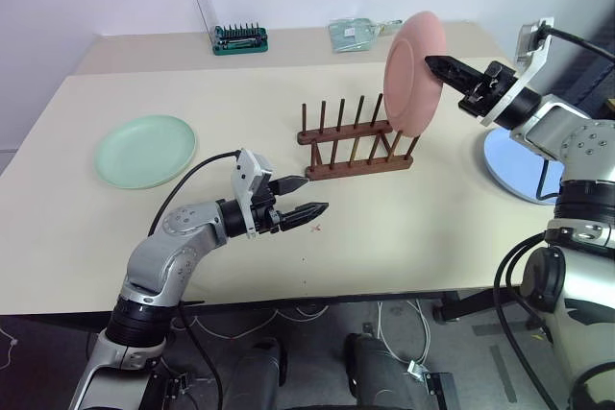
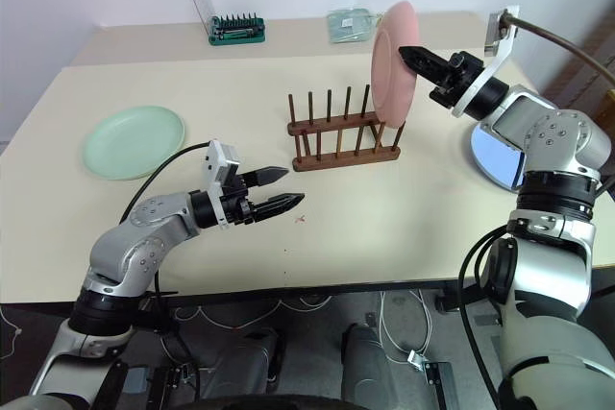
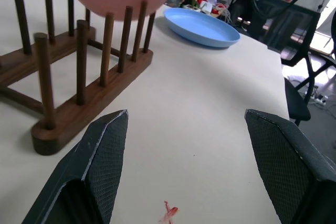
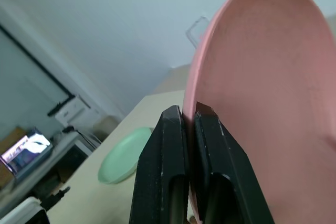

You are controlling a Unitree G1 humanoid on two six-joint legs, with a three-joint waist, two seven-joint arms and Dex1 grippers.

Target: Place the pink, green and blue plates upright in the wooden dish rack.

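My right gripper (image 1: 434, 61) is shut on the rim of the pink plate (image 1: 411, 72), holding it upright on edge just above the right end of the wooden dish rack (image 1: 354, 146). The plate's lower edge hangs among the rack's last pegs. Flat on the table at the far left lies the green plate (image 1: 145, 150). The blue plate (image 1: 517, 165) lies flat at the right table edge, partly behind my right arm. My left gripper (image 1: 309, 200) hovers open and empty over the table in front of the rack.
A green-based tool holder (image 1: 239, 38) with a clear lid stands at the back of the table. A clear packet (image 1: 354, 34) lies to its right. A small red mark (image 2: 300, 219) sits on the table by my left fingertips. In the left wrist view, chairs and clutter stand beyond the table's right edge.
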